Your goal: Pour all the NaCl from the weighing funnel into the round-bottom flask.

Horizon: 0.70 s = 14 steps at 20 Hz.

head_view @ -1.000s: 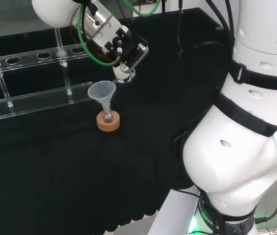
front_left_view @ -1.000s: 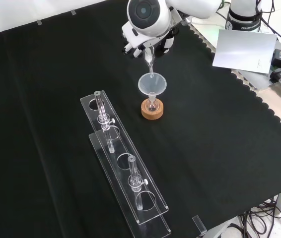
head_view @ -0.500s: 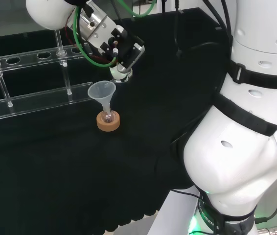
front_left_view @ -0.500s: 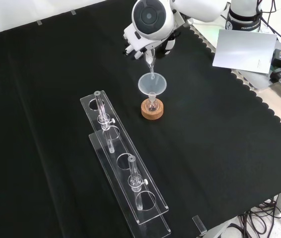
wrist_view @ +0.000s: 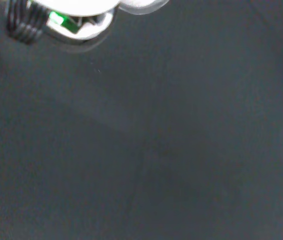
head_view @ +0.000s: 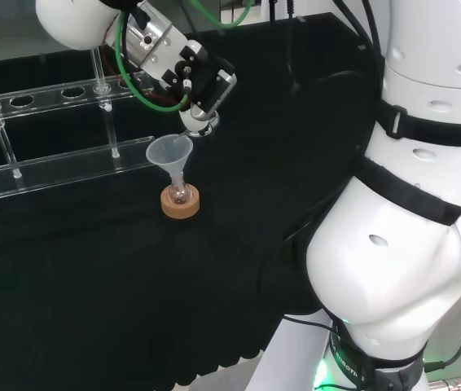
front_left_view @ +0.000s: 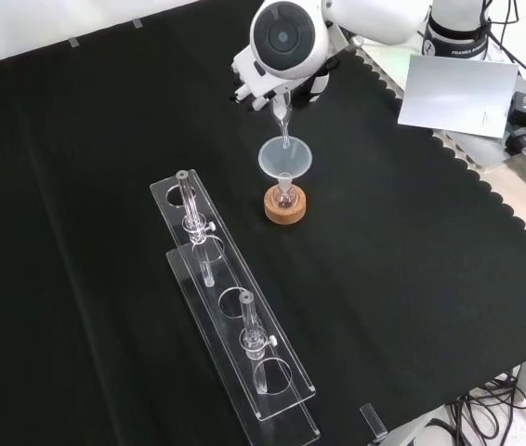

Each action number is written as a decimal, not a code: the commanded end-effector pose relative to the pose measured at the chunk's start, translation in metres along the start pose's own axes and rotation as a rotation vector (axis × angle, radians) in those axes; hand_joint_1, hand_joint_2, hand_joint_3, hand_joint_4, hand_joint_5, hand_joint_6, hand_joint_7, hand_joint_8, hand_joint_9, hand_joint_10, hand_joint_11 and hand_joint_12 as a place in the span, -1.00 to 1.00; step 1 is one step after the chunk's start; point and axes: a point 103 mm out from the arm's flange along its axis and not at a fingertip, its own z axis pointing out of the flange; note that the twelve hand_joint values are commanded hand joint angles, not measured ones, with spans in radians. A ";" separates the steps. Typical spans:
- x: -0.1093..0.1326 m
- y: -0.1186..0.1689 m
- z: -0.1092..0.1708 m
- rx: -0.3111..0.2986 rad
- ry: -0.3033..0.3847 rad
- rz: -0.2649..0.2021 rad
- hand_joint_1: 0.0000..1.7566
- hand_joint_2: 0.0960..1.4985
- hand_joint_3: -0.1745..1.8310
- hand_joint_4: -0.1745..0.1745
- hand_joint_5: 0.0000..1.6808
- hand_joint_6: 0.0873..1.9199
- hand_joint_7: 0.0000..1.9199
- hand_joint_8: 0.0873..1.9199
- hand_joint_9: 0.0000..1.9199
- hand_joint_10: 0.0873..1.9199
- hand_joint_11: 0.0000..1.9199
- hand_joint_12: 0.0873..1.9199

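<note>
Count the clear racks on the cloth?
1, in the front view's lower left: a two-level rack with two upright glass pieces. It runs across the head view's left. Clear ware, so others may be missed.

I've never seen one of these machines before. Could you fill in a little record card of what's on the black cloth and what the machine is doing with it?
surface: black cloth over the bench
robot hand: raised above the funnel, holding the weighing funnel
weighing funnel: clear, tilted, its tip over the funnel's mouth
funnel: clear, seated in the flask's neck
round-bottom flask: small, upright on its stand
stand: cork ring
rack: clear plastic, to the left in the front view, glass pieces standing in it
stage: pouring pose; grains too small to see
</note>
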 end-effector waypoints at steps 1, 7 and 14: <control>-0.003 0.001 0.002 0.007 -0.016 0.014 0.26 -0.14 -0.20 1.00 0.43 -0.24 -0.48 -0.39 -0.01 -0.75 -0.11 0.02; -0.004 0.000 0.002 0.023 -0.038 0.030 0.26 -0.14 -0.20 1.00 0.43 -0.24 -0.48 -0.39 -0.01 -0.75 -0.11 0.02; -0.003 -0.002 -0.004 0.042 -0.069 0.053 0.26 -0.14 -0.20 1.00 0.43 -0.24 -0.49 -0.39 -0.01 -0.75 -0.11 0.02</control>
